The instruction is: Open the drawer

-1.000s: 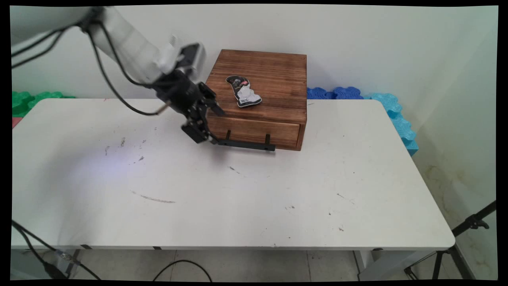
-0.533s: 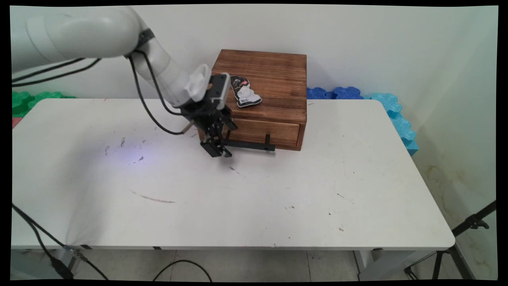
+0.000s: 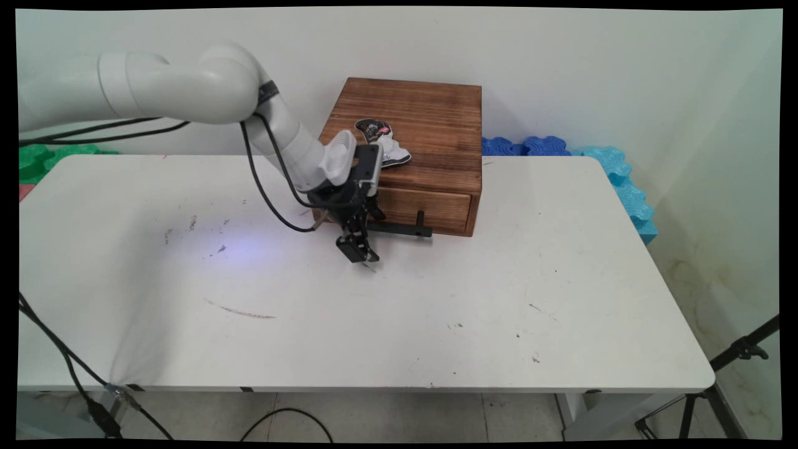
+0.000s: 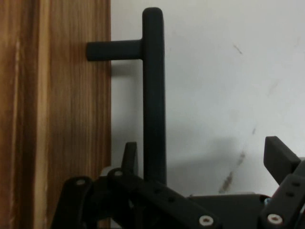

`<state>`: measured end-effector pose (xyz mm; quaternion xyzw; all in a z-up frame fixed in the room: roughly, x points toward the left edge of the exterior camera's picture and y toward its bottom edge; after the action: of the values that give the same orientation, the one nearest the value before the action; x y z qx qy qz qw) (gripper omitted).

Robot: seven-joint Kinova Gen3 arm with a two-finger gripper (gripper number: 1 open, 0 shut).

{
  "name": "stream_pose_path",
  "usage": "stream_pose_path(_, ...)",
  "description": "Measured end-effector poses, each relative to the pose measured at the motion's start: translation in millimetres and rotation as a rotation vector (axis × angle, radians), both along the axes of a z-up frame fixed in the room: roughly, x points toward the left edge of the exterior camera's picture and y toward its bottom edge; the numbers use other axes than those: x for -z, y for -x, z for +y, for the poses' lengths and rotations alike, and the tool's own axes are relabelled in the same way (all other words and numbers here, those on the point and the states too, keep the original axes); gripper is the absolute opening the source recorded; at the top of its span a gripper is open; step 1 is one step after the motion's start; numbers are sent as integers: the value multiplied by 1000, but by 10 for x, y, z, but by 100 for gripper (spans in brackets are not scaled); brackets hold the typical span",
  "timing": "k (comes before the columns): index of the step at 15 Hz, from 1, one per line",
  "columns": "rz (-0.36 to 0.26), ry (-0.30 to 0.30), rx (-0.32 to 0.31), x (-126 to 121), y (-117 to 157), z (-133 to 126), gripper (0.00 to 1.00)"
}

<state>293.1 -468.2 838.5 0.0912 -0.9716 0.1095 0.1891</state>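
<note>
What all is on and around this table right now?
wooden box: one, brown, at the table's far side against the wall, with one drawer in its front.
drawer handle: one, black bar, on the drawer front; the hand view shows it running between the claw's two fingers.
packet: one, black and white, lying on top of the wooden box.
table: one, white, scuffed with dark marks.
foam blocks: green behind the table's left end, blue behind its right end.
tripod: one, black, on the floor at lower right.
arm: one, white, coming in from the left with black cables.
claw: one, black, open, at the handle's left end.
</note>
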Motion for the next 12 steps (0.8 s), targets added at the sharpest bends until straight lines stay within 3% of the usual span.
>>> stream_pose_path(6, 3, -17, -20, 173, 96, -34, 100)
stream_pose_path(12, 8, -49, -12, 194, 209, 193, 100)
